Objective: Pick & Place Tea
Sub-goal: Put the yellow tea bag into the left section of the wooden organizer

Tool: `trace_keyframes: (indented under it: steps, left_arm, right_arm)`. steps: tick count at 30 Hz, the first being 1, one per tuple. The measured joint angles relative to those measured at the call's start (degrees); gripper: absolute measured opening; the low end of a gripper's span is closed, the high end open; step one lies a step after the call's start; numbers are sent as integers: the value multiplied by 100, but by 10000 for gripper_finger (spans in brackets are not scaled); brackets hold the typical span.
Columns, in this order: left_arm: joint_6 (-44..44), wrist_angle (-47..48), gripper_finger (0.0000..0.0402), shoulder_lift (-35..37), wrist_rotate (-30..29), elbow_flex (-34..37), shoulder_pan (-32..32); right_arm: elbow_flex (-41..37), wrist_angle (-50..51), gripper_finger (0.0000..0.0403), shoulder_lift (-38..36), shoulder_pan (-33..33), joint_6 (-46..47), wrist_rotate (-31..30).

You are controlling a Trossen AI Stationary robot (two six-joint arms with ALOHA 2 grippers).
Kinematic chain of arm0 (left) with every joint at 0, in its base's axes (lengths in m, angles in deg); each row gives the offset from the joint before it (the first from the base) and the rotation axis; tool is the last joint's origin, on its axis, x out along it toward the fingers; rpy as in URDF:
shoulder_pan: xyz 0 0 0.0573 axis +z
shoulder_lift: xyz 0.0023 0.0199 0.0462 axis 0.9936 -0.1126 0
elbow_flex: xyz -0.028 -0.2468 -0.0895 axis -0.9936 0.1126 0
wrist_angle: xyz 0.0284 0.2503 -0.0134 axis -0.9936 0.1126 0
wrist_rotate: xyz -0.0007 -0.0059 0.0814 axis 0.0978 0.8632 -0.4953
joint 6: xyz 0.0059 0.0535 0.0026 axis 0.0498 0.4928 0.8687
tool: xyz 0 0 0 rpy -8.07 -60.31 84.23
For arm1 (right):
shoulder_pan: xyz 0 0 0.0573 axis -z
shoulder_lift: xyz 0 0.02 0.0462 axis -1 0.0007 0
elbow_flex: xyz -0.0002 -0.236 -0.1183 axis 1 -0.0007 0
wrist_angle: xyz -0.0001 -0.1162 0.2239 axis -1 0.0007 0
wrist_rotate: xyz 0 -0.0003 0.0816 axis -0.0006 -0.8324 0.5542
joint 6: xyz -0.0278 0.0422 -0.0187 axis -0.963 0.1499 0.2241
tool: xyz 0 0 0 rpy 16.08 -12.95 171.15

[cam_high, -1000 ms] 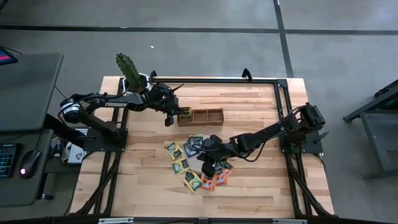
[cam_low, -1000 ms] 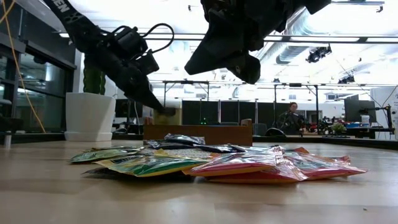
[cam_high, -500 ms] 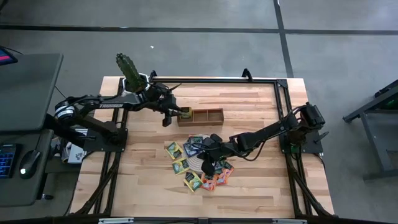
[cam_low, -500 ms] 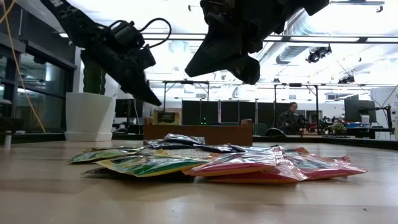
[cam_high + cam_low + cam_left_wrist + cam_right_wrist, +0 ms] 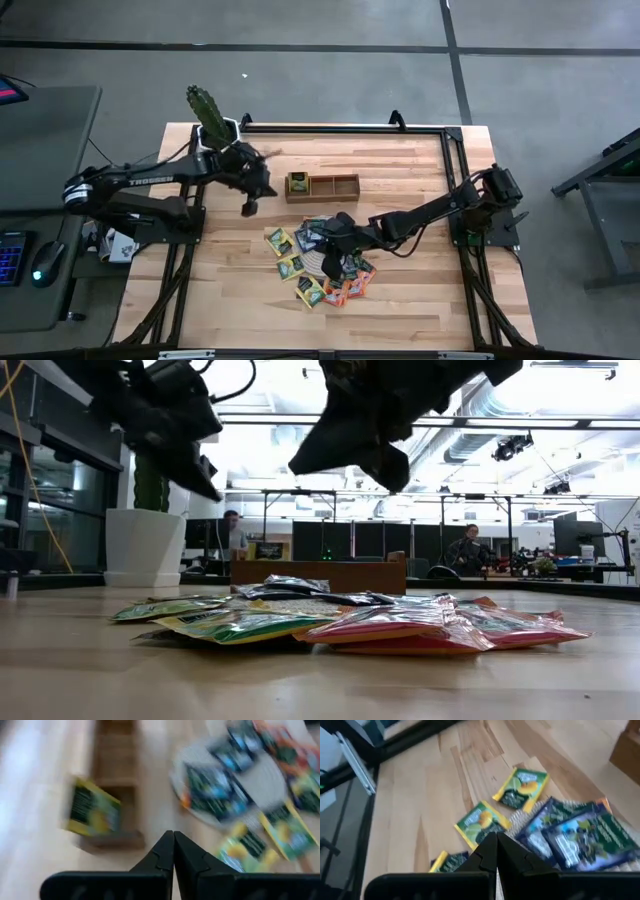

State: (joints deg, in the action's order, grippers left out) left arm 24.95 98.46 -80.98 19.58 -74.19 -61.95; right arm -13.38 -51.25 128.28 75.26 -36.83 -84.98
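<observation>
1. Left gripper (image 5: 173,851) first: its two dark fingers are pressed flat together with nothing between them. In the high view the left gripper (image 5: 248,206) sits over bare wood, just to the left of the wooden tray (image 5: 322,187) and clear of it.

2. Right gripper (image 5: 496,851): jaws closed tight too, and empty as far as the wrist view shows. From above, the right gripper (image 5: 335,262) hangs over the pile of tea sachets (image 5: 322,260), above the round mat (image 5: 272,780).

3. Progress report: one yellow-green sachet (image 5: 297,182) sits in the tray's leftmost compartment. The other two compartments look bare, so I'd call this an early stage, one down and most of the job to go.

4. What's left: the pile fans out on and around the mat, yellow-green sachets (image 5: 520,787) on its left edge, dark blue ones (image 5: 580,837) in the middle, orange-red ones (image 5: 440,625) towards the right and near edge. The low view shows them overlapping, several lying on one another.

5. Orientation: these are flat squares, so no real long axis to speak of. The loose ones lie face up, each turned at its own angle, corners pointing every which way. The one in the tray (image 5: 92,811) appears propped at a tilt, not lying flat, though the blur makes that a judgement.

6. My read: neither arm is carrying, so the next sachet has yet to be gripped.
</observation>
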Motion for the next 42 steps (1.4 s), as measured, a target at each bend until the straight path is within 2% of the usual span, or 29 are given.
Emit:
trace_keyframes:
  steps: [9, 17, 22, 31, 42]
  left_arm:
    - [-16, 201, 0, -66, -76, 184, -946]
    - [-145, 253, 0, -66, -184, 372, -1425]
    - [-391, 207, 0, -66, -266, 372, -1670]
    - [-988, 23, 0, -75, -871, 372, -2382]
    - [-1671, -773, 0, -783, -1090, 366, -3086]
  right_arm:
    - [375, -30, 0, 118, 204, -320, 149]
    - [1752, 1500, 0, 918, 261, -892, 427]
    - [2360, 2058, 0, 1379, 273, -959, 739]
    - [2424, 2217, 0, 1504, 187, -915, 1077]
    - [2424, 1825, 0, 1769, -156, -578, 1109]
